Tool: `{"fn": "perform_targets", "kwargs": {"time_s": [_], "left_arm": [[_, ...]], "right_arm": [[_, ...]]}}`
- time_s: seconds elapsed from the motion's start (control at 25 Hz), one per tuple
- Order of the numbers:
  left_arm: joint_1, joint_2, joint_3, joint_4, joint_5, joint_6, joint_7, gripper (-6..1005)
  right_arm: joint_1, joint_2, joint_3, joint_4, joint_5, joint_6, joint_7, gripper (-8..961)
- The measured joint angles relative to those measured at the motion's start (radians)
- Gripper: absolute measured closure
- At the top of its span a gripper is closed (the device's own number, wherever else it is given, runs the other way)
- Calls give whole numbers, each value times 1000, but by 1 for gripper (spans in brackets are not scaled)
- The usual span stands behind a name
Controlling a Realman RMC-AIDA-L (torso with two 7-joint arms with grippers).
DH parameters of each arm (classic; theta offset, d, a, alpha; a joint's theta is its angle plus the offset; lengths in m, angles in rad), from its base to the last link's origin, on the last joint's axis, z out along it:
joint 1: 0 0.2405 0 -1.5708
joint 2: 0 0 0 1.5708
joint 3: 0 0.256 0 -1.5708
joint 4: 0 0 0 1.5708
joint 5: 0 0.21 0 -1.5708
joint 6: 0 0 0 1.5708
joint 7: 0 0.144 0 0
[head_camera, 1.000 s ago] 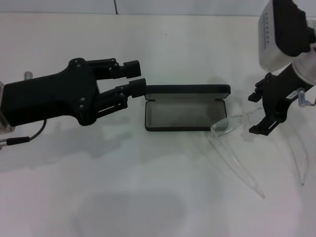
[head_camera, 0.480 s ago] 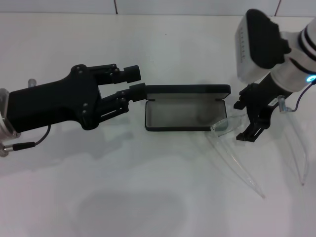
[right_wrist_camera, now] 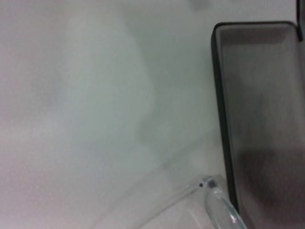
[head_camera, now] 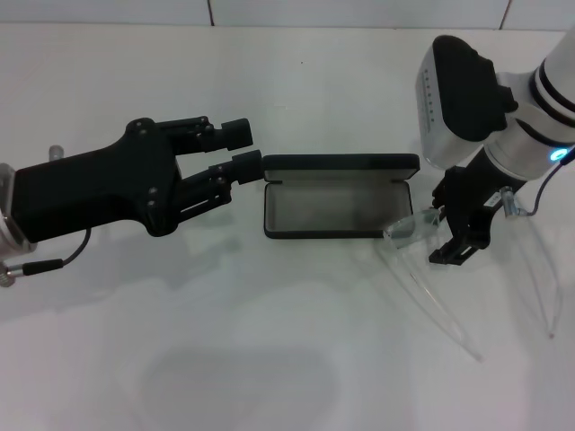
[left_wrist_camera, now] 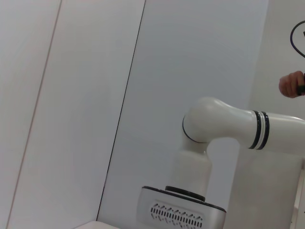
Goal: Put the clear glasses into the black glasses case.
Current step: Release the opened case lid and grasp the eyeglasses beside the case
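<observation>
Right end effector [head_camera: 452, 229]: low over the surface [head_camera: 296, 359], at the lens of the glasses [head_camera: 415, 224]. Its two black fingers straddle the lens near the hinge end closest to the case [head_camera: 337, 197]. They are still open, not pinching the lens.

Glasses: on the surface just beside the case's right end, arms unfolded and trailing toward the robot, one long arm running down and away from the lens, the other faint at the far right. One lens corner [right_wrist_camera: 217, 200] sits touching or very near the case wall in the right wrist view; cannot tell which. Nothing of the glasses is inside the case.

Case: open, lid standing behind the tray, grey lining bare, nothing in it.

Left end effector [head_camera: 241, 148]: fingers spread, hovering just beside the case's left end, one finger tip near the lid corner. Contact with the case not clear. Left wrist view shows only wall, the other arm's body and a person's hand; no help.

Progress, as a judgement: early. Case is open and ready; the glasses are not yet grasped. Left to do: secure the glasses, lift, likely fold the arms, lay them in the tray.
</observation>
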Motion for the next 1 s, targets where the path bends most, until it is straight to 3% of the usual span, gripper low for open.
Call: {"fn": "perform_targets", "kwargs": {"time_s": [0.12, 0.32, 0.52, 1.0], "left_arm": [[1, 0, 0, 0, 0, 0, 0, 603], [1, -1, 0, 0, 0, 0, 0, 603], [-2, -2, 0, 0, 0, 0, 1, 603], [-6, -2, 0, 0, -2, 0, 1, 604]], "right_arm": [[-4, 0, -7, 0, -3, -4, 10, 177], [-12, 0, -9, -20, -7, -28, 29, 420], [-42, -2, -9, -78, -9, -55, 48, 516], [-70, -2, -10, -109, -52, -58, 69, 553]]}}
